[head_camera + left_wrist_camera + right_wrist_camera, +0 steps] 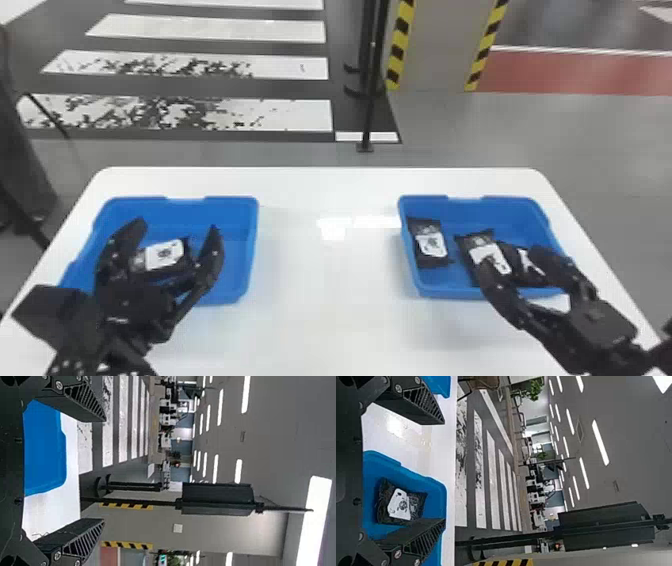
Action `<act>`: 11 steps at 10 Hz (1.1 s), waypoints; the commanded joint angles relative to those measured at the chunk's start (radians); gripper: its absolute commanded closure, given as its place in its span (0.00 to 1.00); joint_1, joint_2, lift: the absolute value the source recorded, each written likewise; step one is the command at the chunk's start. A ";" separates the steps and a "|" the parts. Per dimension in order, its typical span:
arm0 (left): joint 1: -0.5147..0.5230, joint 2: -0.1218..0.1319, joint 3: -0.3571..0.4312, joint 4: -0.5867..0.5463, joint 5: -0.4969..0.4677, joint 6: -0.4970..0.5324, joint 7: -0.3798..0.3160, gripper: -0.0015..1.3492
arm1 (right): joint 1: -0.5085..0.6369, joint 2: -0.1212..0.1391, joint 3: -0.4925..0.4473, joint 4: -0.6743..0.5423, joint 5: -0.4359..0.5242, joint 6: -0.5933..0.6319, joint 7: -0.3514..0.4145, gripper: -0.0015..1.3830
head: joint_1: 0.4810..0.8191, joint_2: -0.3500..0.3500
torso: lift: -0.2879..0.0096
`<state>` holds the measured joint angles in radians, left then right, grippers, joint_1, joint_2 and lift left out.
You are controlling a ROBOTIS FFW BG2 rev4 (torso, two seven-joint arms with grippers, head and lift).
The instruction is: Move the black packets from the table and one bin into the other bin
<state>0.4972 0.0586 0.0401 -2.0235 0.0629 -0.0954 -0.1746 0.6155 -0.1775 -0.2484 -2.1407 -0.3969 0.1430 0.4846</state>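
Packet [164, 255] in lower-left bin [230, 202], probably still to transfer | at least three packets [431, 244] in lower-right bin [510, 204], likely destination | left hand [176, 226], right hand [511, 259]: released, empty

Facing twelve o'clock from head and wrists

Looks forward and down on the table [330, 300] from the head; from the wrists, close above, turned sideways. Shares eight-o'clock bin [240, 265] with left wrist view, four-o'clock bin [515, 215] with right.

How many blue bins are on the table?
2: the left bin, below the left gripper, and the right bin, below the right gripper, with white tabletop between them.
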 commanded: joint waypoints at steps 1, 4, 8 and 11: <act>-0.100 -0.013 0.151 0.002 -0.159 0.213 -0.154 0.10 | -0.004 -0.007 0.017 0.009 -0.006 -0.001 0.000 0.12 | 0.63 0.42 | 0.60; -0.235 0.024 0.273 0.002 -0.274 0.456 -0.298 0.10 | -0.014 -0.013 0.031 0.019 -0.014 -0.001 0.006 0.12 | 0.63 0.57 | 0.60; -0.397 0.053 0.303 0.130 -0.344 0.768 -0.468 0.10 | -0.024 -0.016 0.045 0.031 -0.022 0.002 0.008 0.12 | 0.63 0.74 | 0.60; -0.431 0.061 0.259 0.194 -0.360 0.802 -0.519 0.10 | -0.031 -0.019 0.055 0.036 -0.024 0.009 0.008 0.11 | 0.63 0.74 | 0.60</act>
<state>0.0749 0.1170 0.3094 -1.8453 -0.2948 0.7001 -0.6913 0.5861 -0.1952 -0.1959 -2.1058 -0.4207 0.1490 0.4924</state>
